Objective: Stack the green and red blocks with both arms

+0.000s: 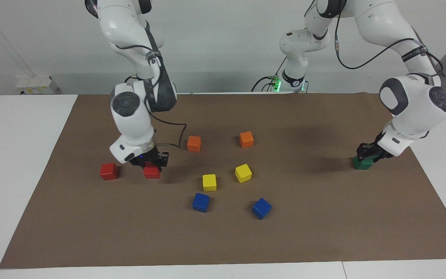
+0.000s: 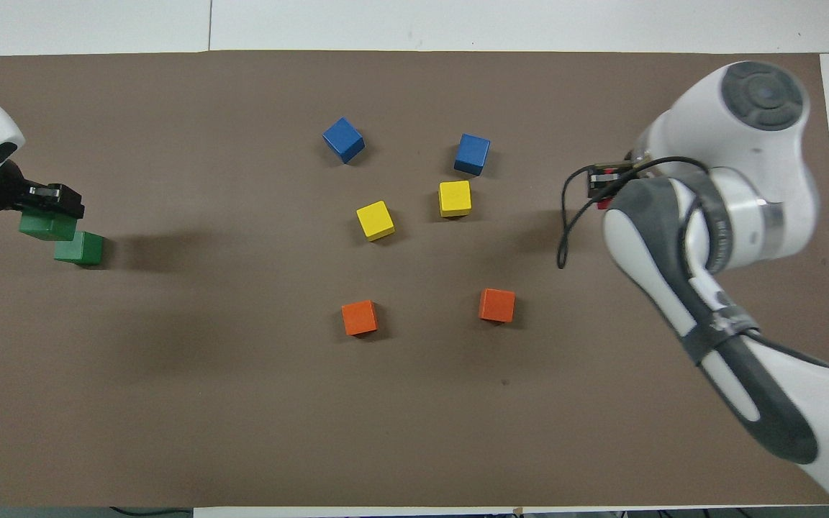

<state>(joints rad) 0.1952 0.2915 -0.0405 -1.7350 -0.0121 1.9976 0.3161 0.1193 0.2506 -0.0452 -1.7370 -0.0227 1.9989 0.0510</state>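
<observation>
My right gripper [image 1: 150,162] is shut on a red block [image 1: 151,172] and holds it low over the mat, beside the second red block [image 1: 109,171], with a gap between them. In the overhead view only a sliver of the held red block [image 2: 604,205] shows under the right gripper [image 2: 605,183], and the arm hides the second one. My left gripper [image 1: 367,152] is shut on a green block [image 2: 46,226]. It holds it close above the second green block [image 1: 362,164], which rests on the mat [image 2: 79,249] at the left arm's end.
In the middle of the brown mat [image 1: 323,232] lie two orange cubes [image 1: 194,143] [image 1: 246,139], two yellow cubes [image 1: 209,182] [image 1: 243,173] and two blue cubes [image 1: 201,202] [image 1: 261,208]. White table surrounds the mat.
</observation>
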